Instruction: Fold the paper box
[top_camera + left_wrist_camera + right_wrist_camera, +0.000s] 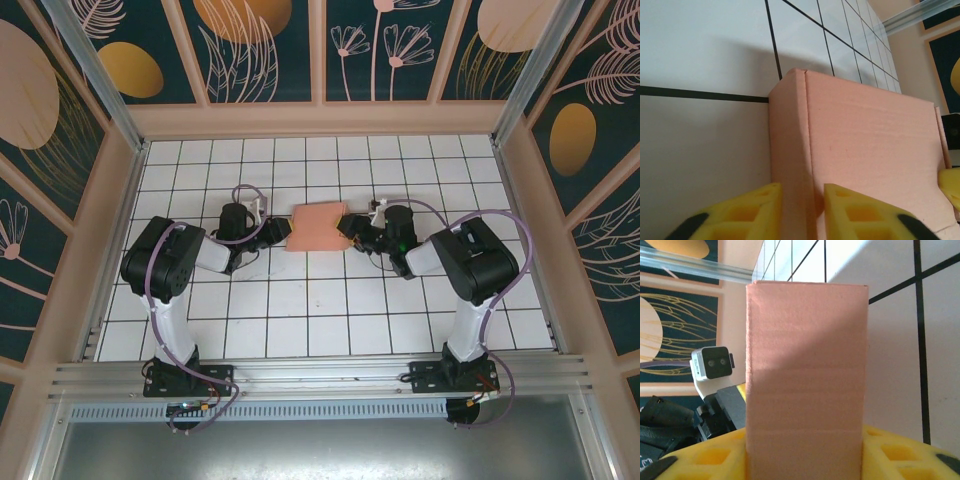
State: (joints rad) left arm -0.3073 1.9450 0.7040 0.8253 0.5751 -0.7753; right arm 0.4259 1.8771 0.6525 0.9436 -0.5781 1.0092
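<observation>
Seen from above, the paper box point(317, 228) lies flat on the white tiled table point(300, 330). It sits directly between the left gripper point(272, 232) and the right gripper point(352, 228), with bare tiles ahead of and behind both. In the left wrist view, the yellow fingers point(747, 217) straddle the box's near corner edge, and I cannot tell whether they pinch it. In the right wrist view, the box fills the gap between that gripper's yellow fingers point(900, 455), which clasp its two sides. To the left beyond them is the other arm's small camera point(712, 362).

Salmon-pink paper box point(317, 227): folded shut, rectangular, lying flat, centre of tiled table point(300, 320).
</observation>
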